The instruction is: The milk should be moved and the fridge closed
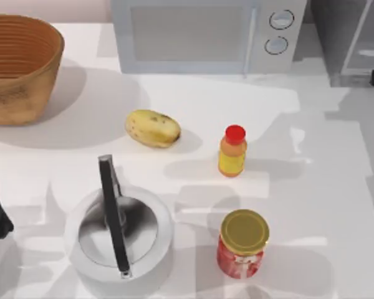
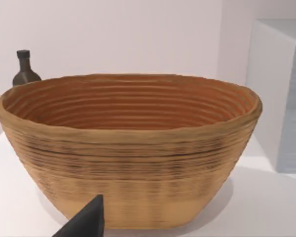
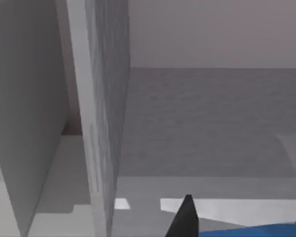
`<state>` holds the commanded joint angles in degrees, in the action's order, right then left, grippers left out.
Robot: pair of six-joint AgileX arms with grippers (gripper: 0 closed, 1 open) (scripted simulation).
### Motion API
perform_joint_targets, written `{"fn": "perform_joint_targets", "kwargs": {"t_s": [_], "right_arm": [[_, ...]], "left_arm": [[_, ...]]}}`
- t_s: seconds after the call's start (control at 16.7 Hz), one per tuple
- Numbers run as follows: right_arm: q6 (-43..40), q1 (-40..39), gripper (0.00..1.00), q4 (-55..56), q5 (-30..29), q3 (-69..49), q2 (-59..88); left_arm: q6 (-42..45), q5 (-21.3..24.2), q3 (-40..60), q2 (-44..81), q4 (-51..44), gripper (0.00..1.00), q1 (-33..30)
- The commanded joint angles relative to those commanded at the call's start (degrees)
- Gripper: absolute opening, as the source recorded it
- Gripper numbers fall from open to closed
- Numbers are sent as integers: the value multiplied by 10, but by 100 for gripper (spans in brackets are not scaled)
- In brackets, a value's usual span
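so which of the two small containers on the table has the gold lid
The red jar with the flat gold lid, nearest the top view's bottom edge. The yellow bottle behind it has a red cap and a slimmer body.

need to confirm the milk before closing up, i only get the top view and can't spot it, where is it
Observer: The right wrist view shows a blue edge, likely the top of the milk, right beside the right pincer at the open front of the fridge.
Operator: so the door is open
Observer: Yes, the door stands swung out and the grey interior is exposed.
Operator: anything near the left arm i miss
Observer: The left pincer faces the basket, and a dark bottle stands behind it.
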<state>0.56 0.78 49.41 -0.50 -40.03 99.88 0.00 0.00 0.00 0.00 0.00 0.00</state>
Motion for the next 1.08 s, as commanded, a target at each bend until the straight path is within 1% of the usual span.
{"fn": "perform_joint_targets", "kwargs": {"t_s": [0.3, 0.42, 0.54, 0.72, 1.08], "right_arm": [[-10, 39, 0, -192, 6, -261, 135], [-13, 53, 0, -267, 9, -346, 179], [-16, 64, 0, -325, 12, -406, 213], [-17, 74, 0, -369, 14, -451, 240], [-17, 72, 0, -370, 14, -452, 240]], "left_arm": [[0, 0, 0, 0, 0, 100, 0], [0, 0, 0, 0, 0, 100, 0], [0, 0, 0, 0, 0, 100, 0], [0, 0, 0, 0, 0, 100, 0], [0, 0, 0, 0, 0, 100, 0]]}}
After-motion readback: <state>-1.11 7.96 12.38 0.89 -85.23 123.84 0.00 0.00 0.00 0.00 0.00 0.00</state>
